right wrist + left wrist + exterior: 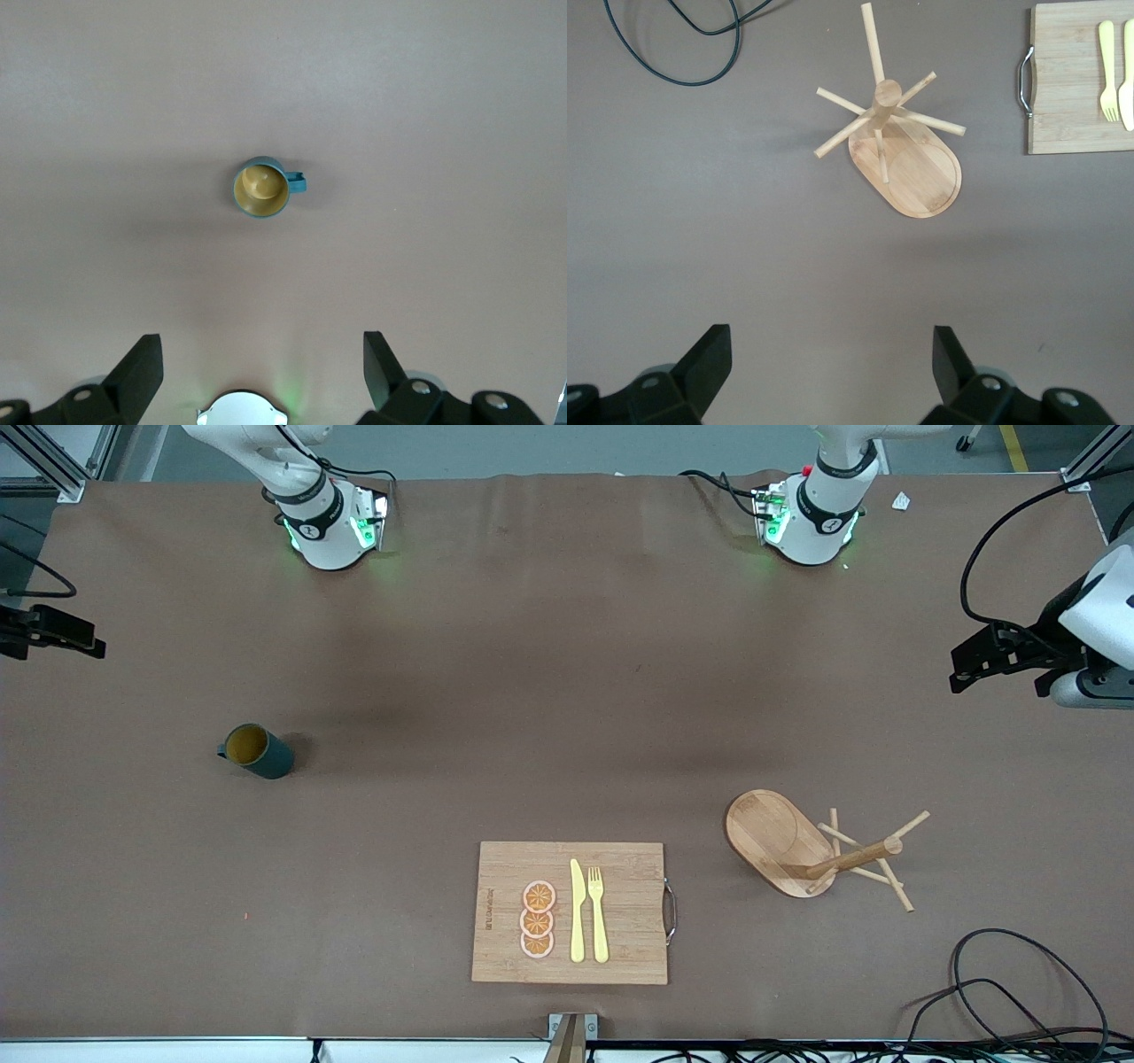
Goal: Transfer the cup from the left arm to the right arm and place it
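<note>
We saw the cup (257,750) upright on the tabletop (532,691), well apart from the rack (802,846); the left hand (828,372) and right hand (261,372) hung spread, empty.

I'm looking at a robotics lab, not a kitchen: 2 white arm bases (323,527) with green status lights are bolted along the counter (532,691), which is draped in plain brown sheeting. Aluminium frame rails (53,460) stand at its corners, loose black cables (1019,992) trail over its edge, and grey floor (549,447) shows past it.
</note>
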Controlling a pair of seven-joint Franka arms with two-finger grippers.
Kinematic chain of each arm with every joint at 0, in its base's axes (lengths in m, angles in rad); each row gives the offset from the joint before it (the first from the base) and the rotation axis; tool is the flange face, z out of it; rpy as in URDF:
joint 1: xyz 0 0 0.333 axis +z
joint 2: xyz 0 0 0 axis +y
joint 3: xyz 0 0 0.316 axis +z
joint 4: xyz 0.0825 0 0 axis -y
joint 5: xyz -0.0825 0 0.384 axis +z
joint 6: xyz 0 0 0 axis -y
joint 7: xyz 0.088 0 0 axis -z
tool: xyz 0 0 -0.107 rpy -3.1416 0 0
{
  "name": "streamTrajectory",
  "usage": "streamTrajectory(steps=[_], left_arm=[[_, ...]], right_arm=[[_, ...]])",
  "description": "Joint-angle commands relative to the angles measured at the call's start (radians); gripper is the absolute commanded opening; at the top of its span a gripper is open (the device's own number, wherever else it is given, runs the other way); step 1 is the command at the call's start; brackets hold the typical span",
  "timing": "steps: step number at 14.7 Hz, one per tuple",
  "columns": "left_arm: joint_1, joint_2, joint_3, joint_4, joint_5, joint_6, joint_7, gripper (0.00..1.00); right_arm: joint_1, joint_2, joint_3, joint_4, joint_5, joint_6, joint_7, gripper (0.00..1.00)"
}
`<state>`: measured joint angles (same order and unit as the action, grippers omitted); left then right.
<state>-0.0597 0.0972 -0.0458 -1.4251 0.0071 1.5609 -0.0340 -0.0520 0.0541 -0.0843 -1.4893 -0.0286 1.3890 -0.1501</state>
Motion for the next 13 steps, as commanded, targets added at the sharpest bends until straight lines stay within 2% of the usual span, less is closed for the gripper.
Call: streamTrajectory(steps=[1, 4, 7, 9, 13], left_arm=[[-0.008, -0.016, 0.006, -0.012, 0.014, 0.019, 0.006, 1.00], [-0.005, -0.019, 0.004, -0.012, 0.008, 0.070, 0.009, 1.00], [-0.008, -0.022, 0.000, -0.011, 0.011, 0.068, 0.009, 1.00], [-0.008, -0.025, 0.000, -0.012, 0.011, 0.065, 0.009, 1.00], [-0.005, -0.017, 0.000, -0.006, 0.014, 0.065, 0.014, 1.00]], right_arm=[[-0.005, 0.012, 0.014, 0.043, -0.024, -0.024, 0.017, 1.00], [-0.009, 0.012, 0.012, 0.043, -0.005, -0.060, 0.020, 1.00], [-0.011, -0.007, 0.011, 0.034, -0.001, -0.064, 0.023, 1.00], [-0.015, -0.025, 0.006, 0.026, 0.041, -0.067, 0.024, 1.00], [-0.017, -0.062, 0.008, -0.002, 0.042, -0.067, 0.073, 1.00]])
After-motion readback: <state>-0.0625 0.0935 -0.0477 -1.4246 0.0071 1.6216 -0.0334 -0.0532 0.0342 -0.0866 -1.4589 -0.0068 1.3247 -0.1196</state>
